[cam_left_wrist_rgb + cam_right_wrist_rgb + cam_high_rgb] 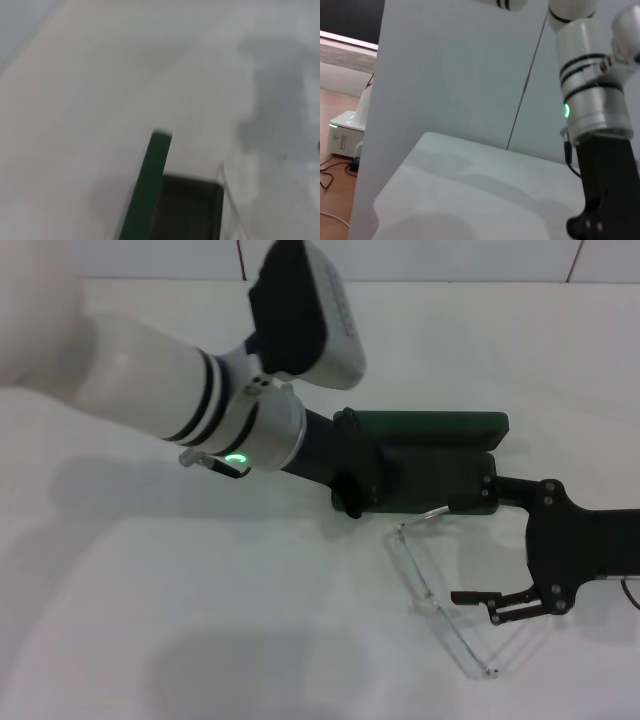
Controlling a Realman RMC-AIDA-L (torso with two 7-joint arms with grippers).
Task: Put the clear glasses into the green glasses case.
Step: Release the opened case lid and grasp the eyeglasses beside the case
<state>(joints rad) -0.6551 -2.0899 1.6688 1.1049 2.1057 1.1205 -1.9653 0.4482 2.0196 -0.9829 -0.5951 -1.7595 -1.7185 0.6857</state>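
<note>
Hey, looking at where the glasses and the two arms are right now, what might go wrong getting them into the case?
Two risks stand out.

The clear glasses lie on the table with one arm tip resting against the green glasses case; a lift might drag that arm on the case edge.

The left gripper sits over the case's open tray, so it may block the way in. The right gripper seems to hold only the thin lens edge, so the glasses could slip.

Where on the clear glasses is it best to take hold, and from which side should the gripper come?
The clear glasses lie flat on the table in front of the open green glasses case, one thin arm reaching toward the case. Probably grip the front lens strip near its middle, coming from above with the fingers across its thin edge. The right gripper is already beside it; the left gripper is at the case.
</note>
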